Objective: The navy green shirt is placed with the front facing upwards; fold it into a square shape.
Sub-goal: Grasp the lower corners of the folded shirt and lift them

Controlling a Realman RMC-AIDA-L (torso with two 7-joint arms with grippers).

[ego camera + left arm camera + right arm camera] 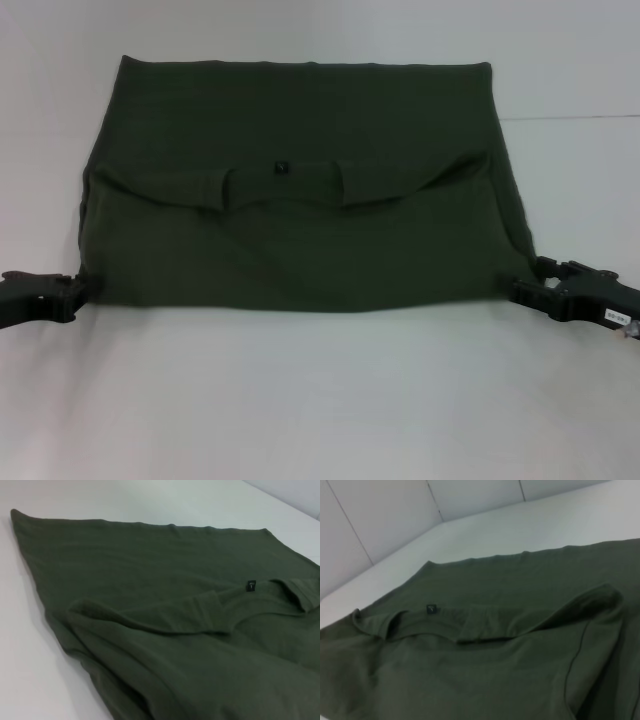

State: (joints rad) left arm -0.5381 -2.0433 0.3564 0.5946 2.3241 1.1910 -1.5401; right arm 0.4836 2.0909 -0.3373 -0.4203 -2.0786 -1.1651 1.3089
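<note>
The navy green shirt [300,240] lies flat on the white table [320,400], folded into a wide rectangle. Its upper layer ends at the round collar [285,185], where a small dark neck label [282,167] shows. The chest print is hidden. My left gripper [78,290] sits low on the table at the shirt's near left corner, touching its edge. At the near right corner, my right gripper [522,284] also rests against the cloth. The left wrist view shows the shirt [165,630] and label [251,586] close up, as does the right wrist view of the shirt [485,655] and label [432,609].
Bare white table surrounds the shirt, with a broad strip in front of it. In the right wrist view, white wall panels [380,520] rise beyond the table's far edge.
</note>
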